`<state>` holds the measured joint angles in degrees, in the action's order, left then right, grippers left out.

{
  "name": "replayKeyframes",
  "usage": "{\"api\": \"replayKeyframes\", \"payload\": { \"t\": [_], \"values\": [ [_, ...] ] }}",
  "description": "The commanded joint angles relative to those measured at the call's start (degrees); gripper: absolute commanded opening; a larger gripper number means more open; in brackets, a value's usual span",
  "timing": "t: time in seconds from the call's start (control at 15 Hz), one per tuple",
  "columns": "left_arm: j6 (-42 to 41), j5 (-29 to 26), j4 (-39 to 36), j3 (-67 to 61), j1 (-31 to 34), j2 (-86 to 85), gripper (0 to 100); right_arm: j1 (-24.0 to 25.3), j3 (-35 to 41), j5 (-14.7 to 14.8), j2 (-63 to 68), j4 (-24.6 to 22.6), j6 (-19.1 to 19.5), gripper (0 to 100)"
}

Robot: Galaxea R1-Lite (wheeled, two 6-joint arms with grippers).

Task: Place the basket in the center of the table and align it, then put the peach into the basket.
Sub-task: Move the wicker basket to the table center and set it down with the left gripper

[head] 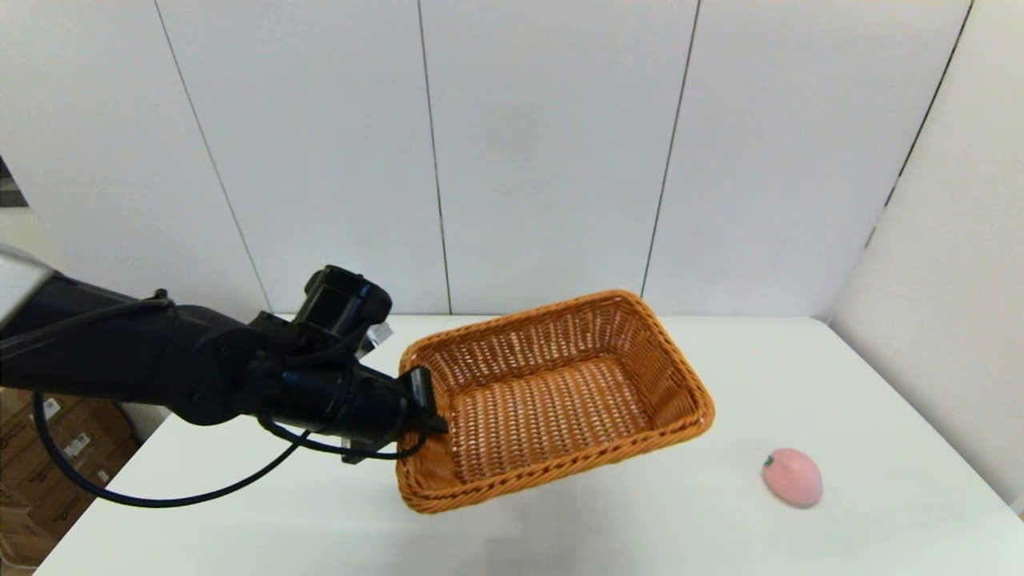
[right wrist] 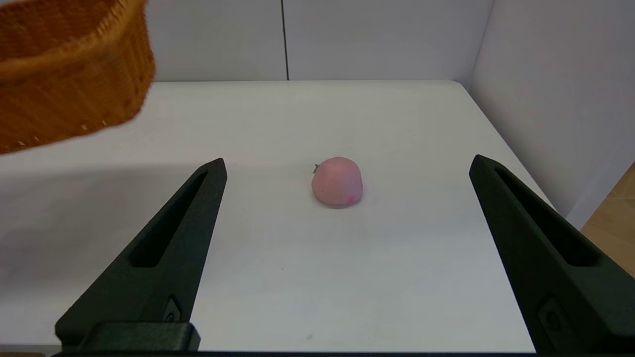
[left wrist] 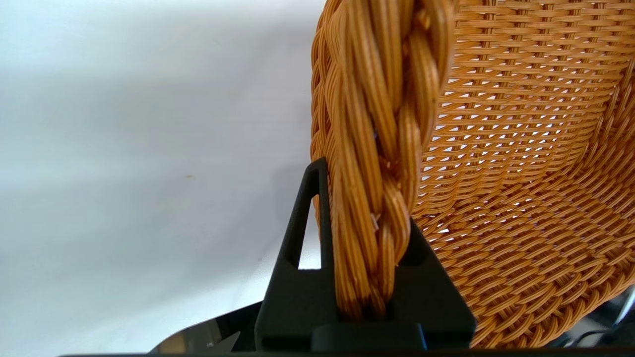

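The basket (head: 552, 396) is hanging in the air above the middle of the table (head: 720, 528), tilted, with its far short end higher than the end that is being held. It is not touching the white surface; a soft shadow is lying under it. The left gripper (head: 424, 400) is clenching the braided rim at the basket's left short side: in the left wrist view one finger (left wrist: 302, 233) is pressing on the outside of the braid and the other is sitting inside, so the rim (left wrist: 377, 163) is pinched between them. I think the gripper's own angle is the reason for the tilt, because the weight alone would pull the far end down.

The peach (head: 792, 477) is lying alone near the right edge of the table, toward the front right corner, well apart from the basket. The right gripper (right wrist: 347, 248) is waiting low before it with its fingers spread wide and holding nothing, and the peach (right wrist: 337, 181) is sitting between their lines. Probably it is parked there so that it can take the fruit once the basket is set down and aligned, which is not yet done.
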<state>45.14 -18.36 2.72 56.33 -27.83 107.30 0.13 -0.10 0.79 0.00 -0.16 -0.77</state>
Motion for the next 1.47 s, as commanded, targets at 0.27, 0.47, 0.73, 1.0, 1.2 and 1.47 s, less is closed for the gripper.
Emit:
{"api": "replayKeyframes", "payload": {
  "t": [0.27, 0.47, 0.73, 1.0, 1.2, 1.47],
  "values": [
    [-3.6, -0.1, 0.2, 0.4, -2.4, 6.5, 0, 0.0, 0.0, 0.0, -0.1, 0.0, 0.0, 100],
    [-5.9, -0.1, 0.3, -0.3, -2.4, 7.0, 0, 0.0, 0.0, 0.0, -0.1, 0.0, 0.0, 100],
    [-7.3, -0.1, 0.1, 0.2, -3.0, 9.2, 0, 0.0, 0.0, 0.0, -0.1, 0.0, 0.0, 100],
    [-8.3, -0.1, 0.0, 0.5, -3.6, 12.1, 0, 0.0, 0.0, 0.0, -0.1, 0.0, 0.0, 100],
    [-8.4, -0.1, -0.1, 0.9, -3.7, 12.1, 0, 0.0, 0.0, 0.0, -0.1, 0.0, 0.0, 100],
    [-8.4, -0.1, 0.0, 1.1, -4.1, 12.2, 0, 0.0, 0.0, 0.0, -0.1, 0.0, 0.0, 100]
  ]
}}
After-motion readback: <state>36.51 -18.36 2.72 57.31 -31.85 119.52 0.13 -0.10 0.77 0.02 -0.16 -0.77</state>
